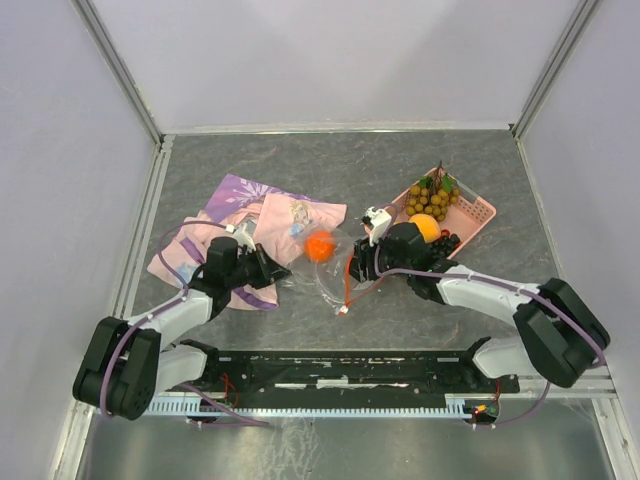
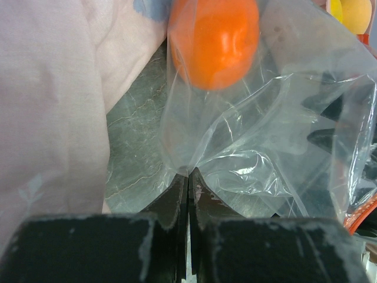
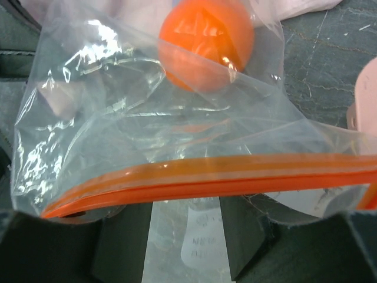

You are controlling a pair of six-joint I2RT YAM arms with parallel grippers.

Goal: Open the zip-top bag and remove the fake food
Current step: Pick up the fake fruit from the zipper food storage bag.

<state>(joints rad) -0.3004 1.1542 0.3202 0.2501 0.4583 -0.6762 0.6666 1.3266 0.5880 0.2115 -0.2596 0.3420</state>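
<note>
The zip-top bag (image 1: pixel 335 272) lies on the table between my two grippers, clear plastic with an orange-red zip strip (image 3: pixel 206 180). One piece of fake food, an orange ball-shaped fruit (image 1: pixel 319 245), sits inside it near the far end. My left gripper (image 2: pixel 189 174) is shut on a pinch of the bag's plastic (image 2: pixel 265 147), with the orange fruit (image 2: pixel 215 41) just beyond. At the bag's mouth is my right gripper (image 3: pixel 185 203). Its jaws stand apart with clear film between them, and the zip strip runs across their tips. The fruit (image 3: pixel 206 44) shows through the plastic.
A pink perforated basket (image 1: pixel 478 212) at the right holds tan grapes (image 1: pixel 430 195), an orange-yellow fruit (image 1: pixel 424 226) and dark grapes. A pink-purple patterned cloth (image 1: pixel 250 215) lies under and left of the bag. Walls close off the table at the back and both sides.
</note>
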